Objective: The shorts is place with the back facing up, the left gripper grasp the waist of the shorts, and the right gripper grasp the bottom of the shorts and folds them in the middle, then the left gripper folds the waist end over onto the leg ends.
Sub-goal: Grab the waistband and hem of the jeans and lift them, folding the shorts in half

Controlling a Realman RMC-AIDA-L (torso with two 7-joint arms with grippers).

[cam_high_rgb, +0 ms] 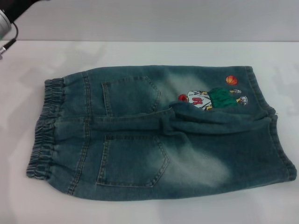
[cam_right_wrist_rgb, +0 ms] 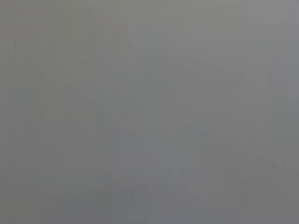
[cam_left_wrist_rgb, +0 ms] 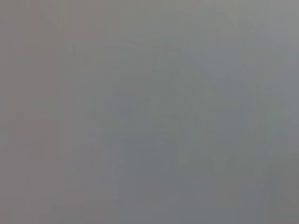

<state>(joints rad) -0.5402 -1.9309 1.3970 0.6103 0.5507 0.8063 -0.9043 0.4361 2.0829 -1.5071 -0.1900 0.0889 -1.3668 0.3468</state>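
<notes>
Left arm (cam_high_rgb: 6, 21) only a sliver at the head view's far-left corner, gripper partly in view, shorts (cam_high_rgb: 159, 135) flat on white table (cam_high_rgb: 140, 212), waist (cam_high_rgb: 44, 128) left, hems (cam_high_rgb: 275, 135) right, both wrist views blank grey.

White desk (cam_high_rgb: 140, 212), matte, faint shadows on it. Grey wall (cam_high_rgb: 163, 18) behind its far edge. Both wrist views uniform grey.

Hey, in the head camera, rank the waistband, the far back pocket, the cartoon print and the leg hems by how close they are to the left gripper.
From the left gripper, barely in view at far left:
1. Waistband, left end.
2. Far back pocket, left of middle.
3. Cartoon print, right of middle.
4. Leg hems, right end.
</notes>
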